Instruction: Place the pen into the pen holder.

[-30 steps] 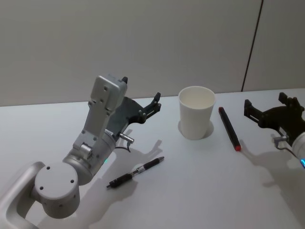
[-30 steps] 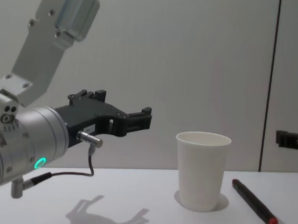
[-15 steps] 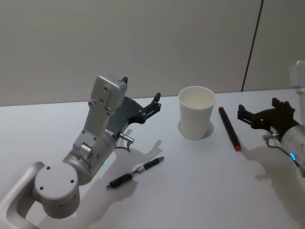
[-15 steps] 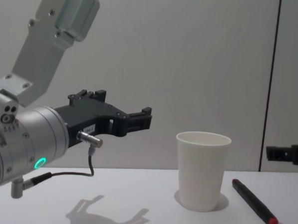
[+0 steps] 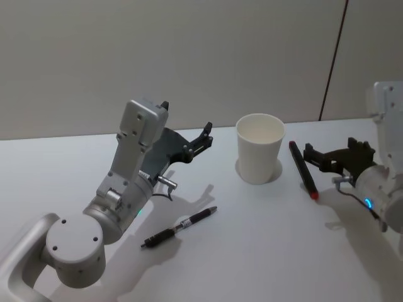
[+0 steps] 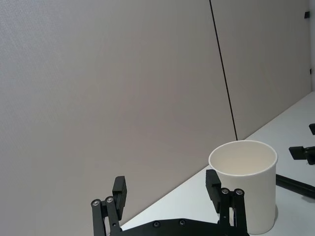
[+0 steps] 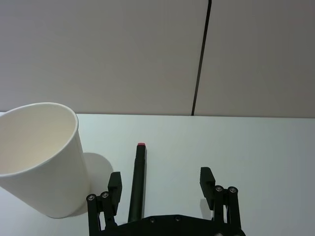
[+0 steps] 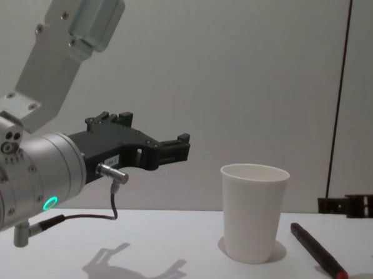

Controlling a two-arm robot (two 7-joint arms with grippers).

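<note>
The head view takes in the whole black pen [image 5: 179, 227], left and nearer of the pen holder [image 5: 259, 148]; the chest view's lower edge cuts it off. The red-tipped pen [image 5: 302, 168] lies just right of the pen holder, running front to back, red end nearest. The right gripper [image 7: 161, 178], fingers apart, hovers beside it. The left gripper [image 6: 166, 182], also spread, hangs left of the pen holder.

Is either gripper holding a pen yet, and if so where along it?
Nothing is held. The right gripper is open near the red-tipped pen, not touching it; the left gripper is open, left of the paper cup.
</note>
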